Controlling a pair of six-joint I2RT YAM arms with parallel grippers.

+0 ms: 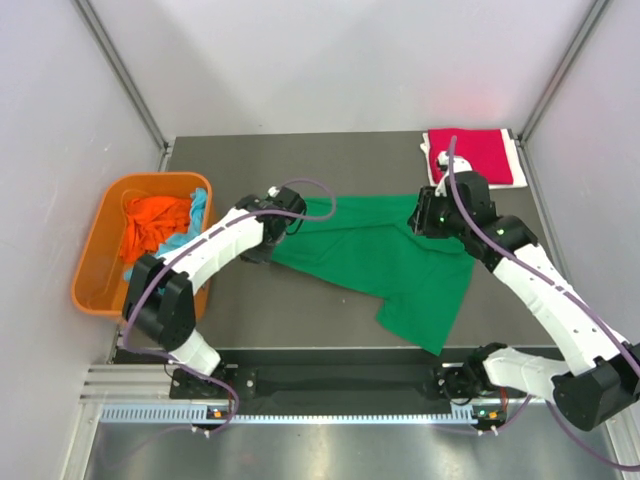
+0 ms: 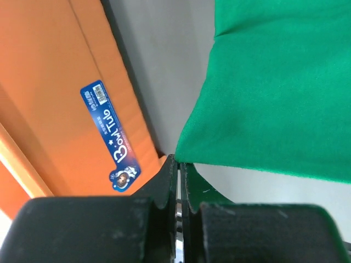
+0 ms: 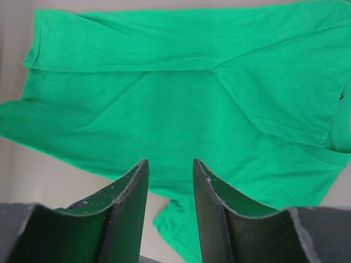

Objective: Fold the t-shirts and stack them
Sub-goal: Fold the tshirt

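Tub (image 1: 98, 282) holds orange shirt (image 1: 155, 222), blue shirt (image 1: 198, 208).

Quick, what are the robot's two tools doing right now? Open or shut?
Left tool: shut, pinching the green t-shirt by its edge.
Right tool: open, holding nothing, above the same shirt.

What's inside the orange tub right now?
In the tub, an orange shirt lies bunched over a light blue shirt. Anything beneath them is covered.
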